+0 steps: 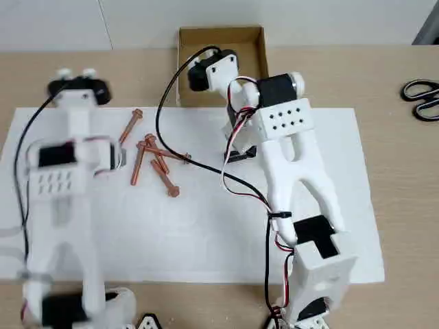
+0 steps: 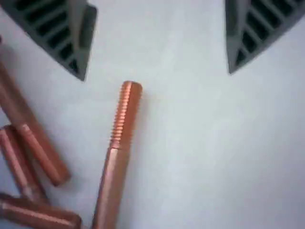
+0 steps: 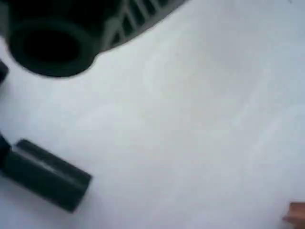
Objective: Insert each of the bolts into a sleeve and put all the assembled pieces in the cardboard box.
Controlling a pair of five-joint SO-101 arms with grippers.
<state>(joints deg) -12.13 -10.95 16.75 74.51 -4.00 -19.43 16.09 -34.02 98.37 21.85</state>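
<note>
Several copper bolts (image 1: 154,163) lie in a loose heap on the white sheet (image 1: 206,233), and one more bolt (image 1: 130,126) lies apart toward the back. My left gripper (image 1: 118,156) hovers just left of the heap. In the left wrist view it (image 2: 156,74) is open, with the threaded end of a bolt (image 2: 125,114) below the gap. My right gripper (image 1: 240,154) is right of the heap, shut on a black sleeve (image 3: 47,45) held against its ribbed finger (image 3: 133,19). A second black sleeve (image 3: 47,176) lies on the sheet nearby. The cardboard box (image 1: 255,38) stands at the back.
Scissors (image 1: 422,96) lie on the wooden table at the far right. A black cable (image 1: 161,120) loops over the sheet between the arms. The front half of the sheet is bare. A bolt's end (image 3: 296,213) shows at the corner of the right wrist view.
</note>
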